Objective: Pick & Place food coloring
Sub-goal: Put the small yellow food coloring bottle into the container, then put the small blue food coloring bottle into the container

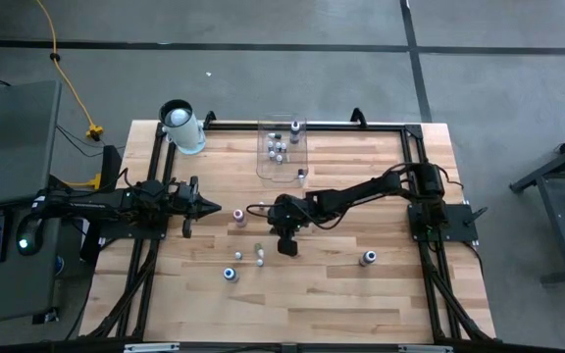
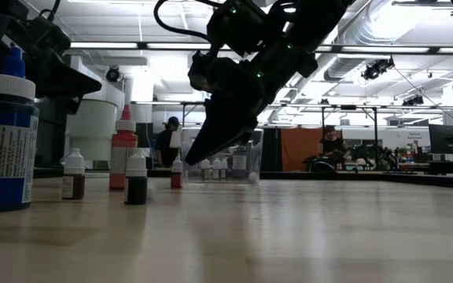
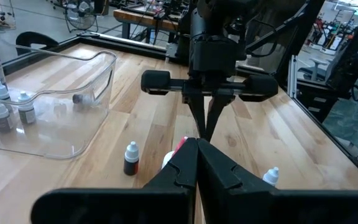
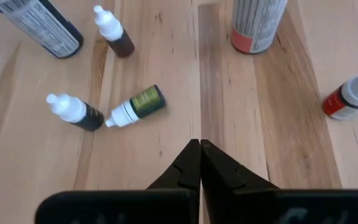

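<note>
Right tool [image 4: 200,163] hovers over the wooden desk [image 1: 361,304], fingers together, holding nothing, probably lining up on the tiny white-capped food coloring bottles [image 4: 133,105] scattered below. Several already sit in the clear plastic rectangular bin [image 1: 282,147]. Left tool [image 1: 209,208] parked, fingers together.
</note>
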`<action>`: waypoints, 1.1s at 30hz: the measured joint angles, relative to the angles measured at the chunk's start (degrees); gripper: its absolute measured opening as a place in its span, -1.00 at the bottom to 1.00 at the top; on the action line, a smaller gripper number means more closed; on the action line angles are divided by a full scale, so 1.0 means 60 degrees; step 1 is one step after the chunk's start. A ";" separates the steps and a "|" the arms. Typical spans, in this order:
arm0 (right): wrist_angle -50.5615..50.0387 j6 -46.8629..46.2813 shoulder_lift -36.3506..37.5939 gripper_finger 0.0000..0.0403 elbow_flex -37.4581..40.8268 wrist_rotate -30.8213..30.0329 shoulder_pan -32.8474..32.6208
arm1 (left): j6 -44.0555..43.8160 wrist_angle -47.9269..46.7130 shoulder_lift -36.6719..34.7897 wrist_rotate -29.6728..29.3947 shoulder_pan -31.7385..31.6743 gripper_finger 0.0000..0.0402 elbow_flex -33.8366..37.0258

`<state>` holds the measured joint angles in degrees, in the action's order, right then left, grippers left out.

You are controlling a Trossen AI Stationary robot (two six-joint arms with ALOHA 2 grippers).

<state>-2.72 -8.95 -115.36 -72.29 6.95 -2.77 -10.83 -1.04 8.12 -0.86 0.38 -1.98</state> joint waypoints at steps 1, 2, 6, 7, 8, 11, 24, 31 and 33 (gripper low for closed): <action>0.0014 0.0074 0.0024 -0.99 -0.0003 0.0015 -0.0035 | 0.0000 0.0000 -0.0002 -0.0002 0.0002 -1.00 0.0000; -0.0064 0.0262 0.0031 -0.99 -0.0082 0.0027 -0.0085 | 0.0000 0.0000 -0.0001 -0.0003 0.0000 -1.00 0.0000; -0.1391 0.1269 0.0041 -0.90 -0.1132 0.0165 -0.0269 | 0.0000 -0.0004 -0.0002 -0.0005 0.0000 -1.00 0.0000; -0.1867 0.1511 0.0025 -0.86 -0.1476 0.0169 -0.0292 | 0.0000 -0.0004 -0.0001 -0.0015 0.0000 -1.00 0.0000; -0.2379 0.1777 0.0012 -0.83 -0.1831 0.0165 -0.0323 | 0.0000 0.0000 0.0000 -0.0011 0.0000 -1.00 0.0000; -0.3828 0.2498 0.0006 -0.71 -0.2789 0.0006 -0.0364 | 0.0000 -0.0002 -0.0002 0.0002 0.0000 -1.00 0.0000; -0.5560 0.0656 -0.0009 -0.31 -0.4263 0.0447 -0.0711 | 0.0000 0.0000 -0.0002 0.0015 0.0000 -1.00 0.0000; -0.4664 0.1498 -0.0410 -0.19 -0.4273 0.0739 -0.1021 | 0.0000 0.0000 -0.0004 0.0020 0.0000 -1.00 0.0000; -0.4139 0.1473 -0.0704 -0.16 -0.4273 0.1049 -0.0998 | 0.0000 -0.0004 0.0000 0.0022 0.0000 -1.00 0.0000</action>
<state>-27.55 -0.11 -119.58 -97.93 13.24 -8.76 -10.83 -1.06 8.12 -0.73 0.38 -1.98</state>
